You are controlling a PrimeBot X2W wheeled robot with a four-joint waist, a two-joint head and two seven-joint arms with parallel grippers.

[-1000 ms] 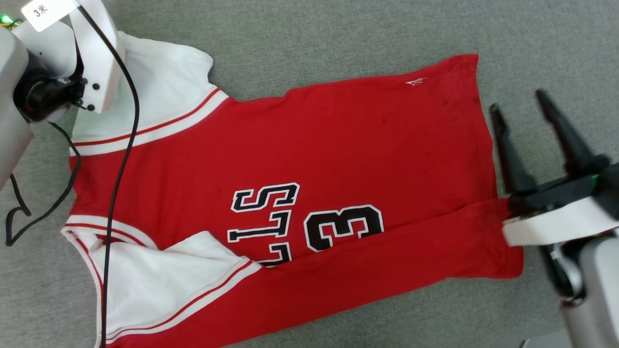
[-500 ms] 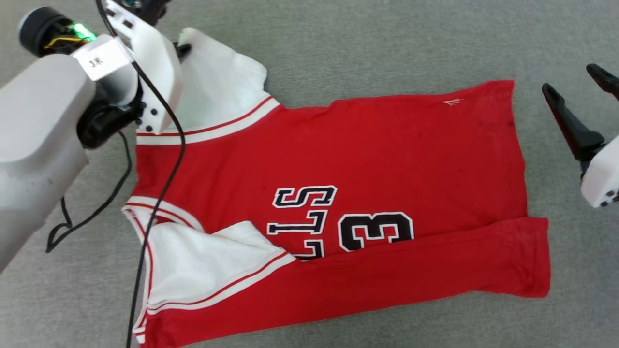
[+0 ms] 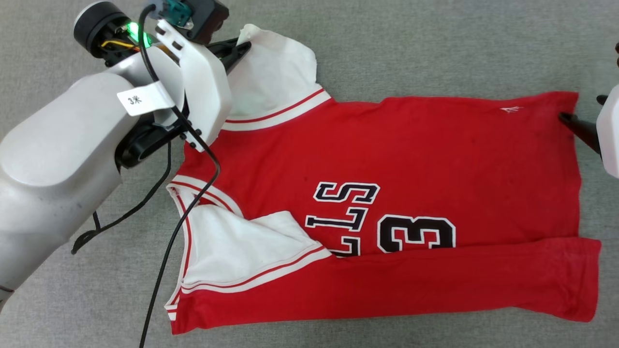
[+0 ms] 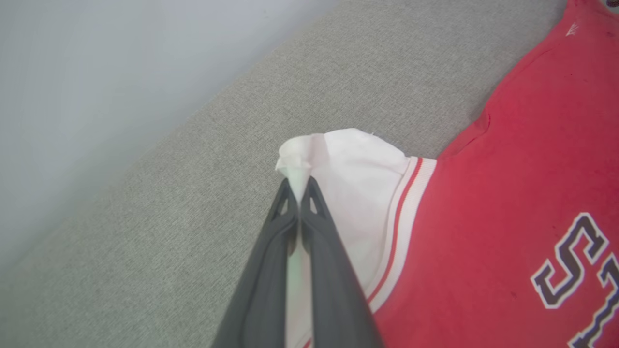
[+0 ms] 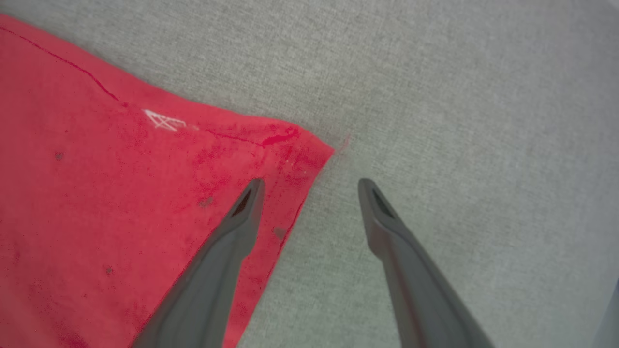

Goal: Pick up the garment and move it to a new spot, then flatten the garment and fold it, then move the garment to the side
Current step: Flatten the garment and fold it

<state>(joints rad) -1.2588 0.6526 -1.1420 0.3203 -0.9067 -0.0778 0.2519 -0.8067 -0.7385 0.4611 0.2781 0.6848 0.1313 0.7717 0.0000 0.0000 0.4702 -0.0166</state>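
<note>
L jaws tight on garment (image 3: pixel 435 159) sleeve (image 4: pixel 358 159) — R jaws wide astride hem (image 5: pixel 290 193)

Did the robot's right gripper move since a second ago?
Yes. Along the hem of the garment, the right gripper went from the folded lower strip up to the corner by the small white logo.

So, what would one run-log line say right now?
left gripper: shut on garment sleeve | right gripper: open over hem corner | long edge folded over
</note>
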